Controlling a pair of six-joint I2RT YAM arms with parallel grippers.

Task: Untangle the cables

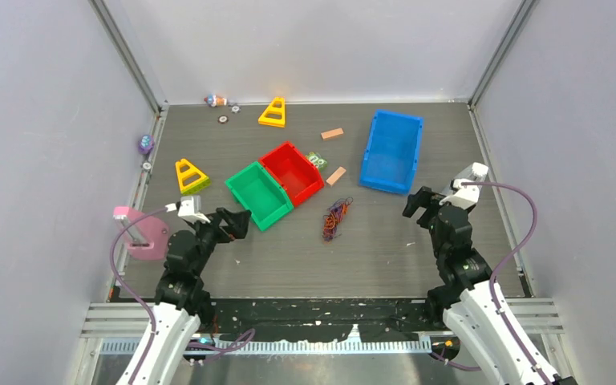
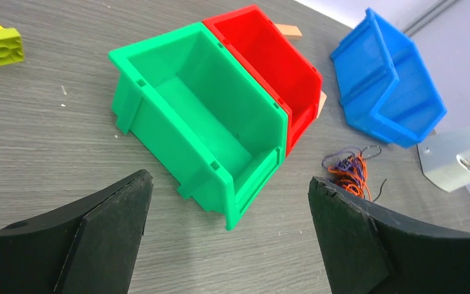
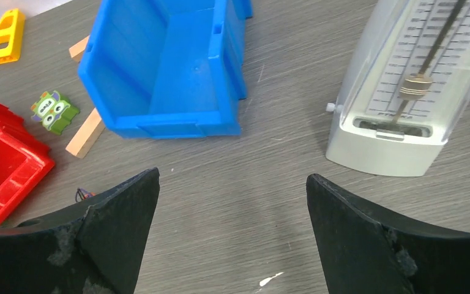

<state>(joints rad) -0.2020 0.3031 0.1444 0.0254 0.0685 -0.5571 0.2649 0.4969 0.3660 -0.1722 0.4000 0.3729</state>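
Observation:
The cables (image 1: 336, 218) lie as one small knot of thin orange-red and dark purple strands on the grey table, just in front of the red and green bins. In the left wrist view the cables (image 2: 349, 171) show beyond the right finger. Only a scrap of the cables (image 3: 84, 195) peeks past the left finger in the right wrist view. My left gripper (image 1: 237, 222) hovers open to the left of the knot, facing the green bin. My right gripper (image 1: 421, 204) is open to the right of it. Both the left gripper (image 2: 229, 179) and the right gripper (image 3: 232, 176) hold nothing.
A green bin (image 1: 259, 194) and a red bin (image 1: 293, 172) sit side by side, and a blue bin (image 1: 391, 150) is behind right. A white metronome (image 3: 404, 92) stands by the right arm. Yellow triangles (image 1: 190, 175), wooden blocks (image 1: 336, 176) and a pink object (image 1: 143, 233) lie around.

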